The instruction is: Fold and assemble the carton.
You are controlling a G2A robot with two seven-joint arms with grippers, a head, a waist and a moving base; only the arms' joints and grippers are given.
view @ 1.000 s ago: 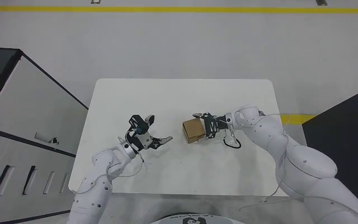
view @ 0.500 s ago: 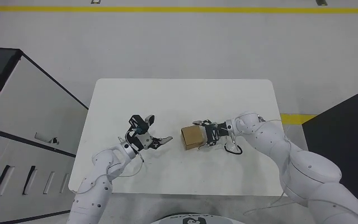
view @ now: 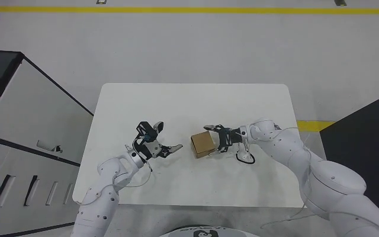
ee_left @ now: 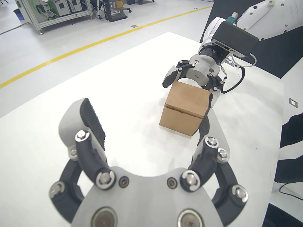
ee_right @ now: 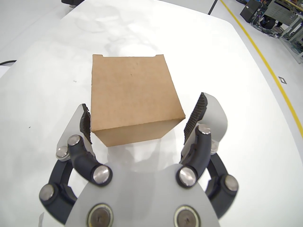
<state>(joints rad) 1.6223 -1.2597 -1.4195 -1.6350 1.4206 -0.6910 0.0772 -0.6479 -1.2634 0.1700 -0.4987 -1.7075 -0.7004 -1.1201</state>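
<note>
The brown box [view: 202, 144] sits closed near the middle of the table [view: 177, 101]. Its near end lies between the spread fingers of the right gripper [ee_right: 143, 106], one pad right at the box's side and the other just clear of it. The left gripper [ee_left: 145, 111] is also spread wide and holds nothing, well apart on the box's far side.

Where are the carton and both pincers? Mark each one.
carton [ee_right: 132, 90], right wrist view, middle of its top face.
left pincer [ee_left: 148, 114], left wrist view, midway between its open fingertips.
right pincer [ee_right: 143, 103], right wrist view, midway between its fingertips, either side of the carton.
</note>
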